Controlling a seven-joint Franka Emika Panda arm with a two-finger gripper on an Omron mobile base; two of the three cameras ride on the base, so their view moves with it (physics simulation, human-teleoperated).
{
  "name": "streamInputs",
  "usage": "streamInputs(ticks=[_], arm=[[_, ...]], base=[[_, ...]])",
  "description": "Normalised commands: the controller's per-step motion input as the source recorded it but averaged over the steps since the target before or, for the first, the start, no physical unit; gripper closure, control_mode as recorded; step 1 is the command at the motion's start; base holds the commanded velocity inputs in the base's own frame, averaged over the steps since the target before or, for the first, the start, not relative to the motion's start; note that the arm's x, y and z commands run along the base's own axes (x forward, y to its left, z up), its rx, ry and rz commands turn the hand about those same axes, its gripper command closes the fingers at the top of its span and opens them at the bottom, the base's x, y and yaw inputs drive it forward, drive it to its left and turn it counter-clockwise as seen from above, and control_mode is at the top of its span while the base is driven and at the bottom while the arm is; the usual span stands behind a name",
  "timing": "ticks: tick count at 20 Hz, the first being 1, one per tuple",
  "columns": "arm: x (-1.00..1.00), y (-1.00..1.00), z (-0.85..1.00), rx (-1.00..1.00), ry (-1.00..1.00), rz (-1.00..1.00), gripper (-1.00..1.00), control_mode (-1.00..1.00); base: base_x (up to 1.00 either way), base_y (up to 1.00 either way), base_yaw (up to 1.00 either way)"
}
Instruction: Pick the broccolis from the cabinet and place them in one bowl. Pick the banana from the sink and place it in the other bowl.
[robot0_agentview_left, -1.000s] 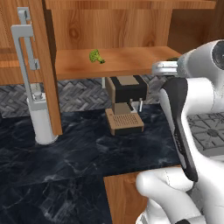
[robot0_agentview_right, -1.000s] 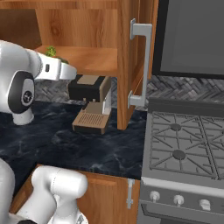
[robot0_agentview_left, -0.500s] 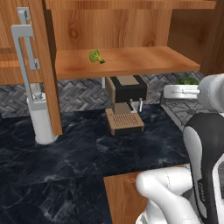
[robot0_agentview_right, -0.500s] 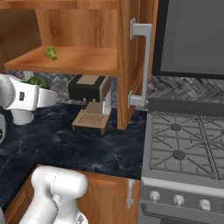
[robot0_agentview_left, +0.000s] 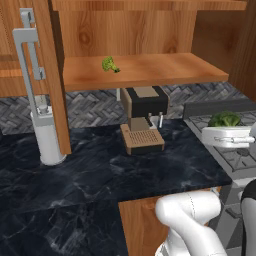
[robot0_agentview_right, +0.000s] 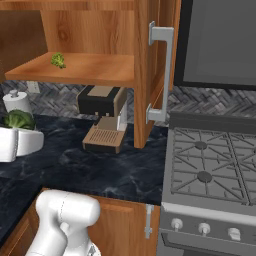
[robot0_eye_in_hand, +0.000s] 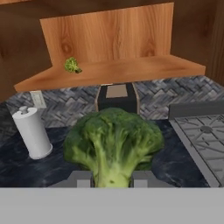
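My gripper (robot0_eye_in_hand: 112, 178) is shut on the stem of one broccoli (robot0_eye_in_hand: 113, 141), a bumpy green floret, with a dark fingertip (robot0_eye_in_hand: 81, 179) at each side. The same held broccoli (robot0_agentview_left: 224, 119) sits on top of my white hand over the stove's edge, and in the right base view the floret (robot0_agentview_right: 18, 120) hangs above the dark counter. A second broccoli (robot0_agentview_left: 110, 64) (robot0_agentview_right: 58, 60) (robot0_eye_in_hand: 71, 65) lies on the wooden shelf of the open cabinet (robot0_agentview_left: 150, 70), well above and behind my hand. The bowls, the banana and the sink are out of view.
A black-and-tan coffee machine (robot0_agentview_left: 144, 118) stands under the shelf. A white paper towel roll (robot0_agentview_left: 47, 138) stands beside the open cabinet door with its grey bar handle (robot0_agentview_right: 162, 74). The gas stove (robot0_agentview_right: 210, 165) lies to the right of the dark marble counter (robot0_agentview_left: 100, 170).
The arm has drawn back from the cabinet shelf and come down with the broccoli in the gripper. The other broccoli on the shelf has not moved.
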Motion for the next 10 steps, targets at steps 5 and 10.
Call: streamInputs(ticks=[5, 10], arm=[[-0.11, 0.0, 0.0, 0.0, 0.0, 0.0, 1.0, -1.0], [0.0, 0.0, 0.0, 0.0, 0.0, 0.0, 1.0, -1.0]], base=[[0.0, 0.0, 0.0], [0.0, 0.0, 0.0]])
